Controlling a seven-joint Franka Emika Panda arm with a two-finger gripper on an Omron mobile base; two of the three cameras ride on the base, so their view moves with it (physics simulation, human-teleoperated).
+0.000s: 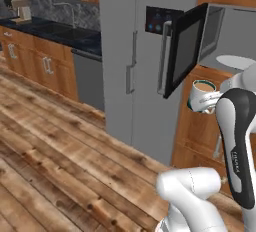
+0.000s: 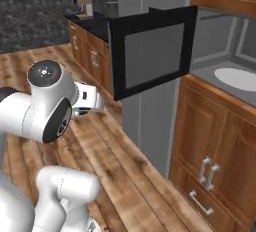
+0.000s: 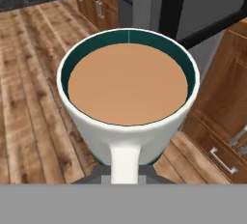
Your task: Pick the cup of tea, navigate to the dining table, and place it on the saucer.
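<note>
The cup of tea (image 3: 128,97) is a white mug with a teal inner wall, full of light brown liquid, and it hangs upright above the wooden floor. My gripper (image 3: 126,172) is shut on its handle, which runs down between the two dark fingertips. In the left base view the cup of tea (image 1: 202,93) sits at the end of my arm, just below the open microwave door. The dining table and the saucer are out of view.
A black microwave door (image 1: 185,51) stands open close to the cup, with a white turntable (image 2: 237,78) inside. A grey fridge (image 1: 127,56) is to the left and wooden cabinets (image 2: 210,151) below. A dark counter with a sink (image 1: 55,28) runs far left. Plank floor (image 1: 60,166) lies open.
</note>
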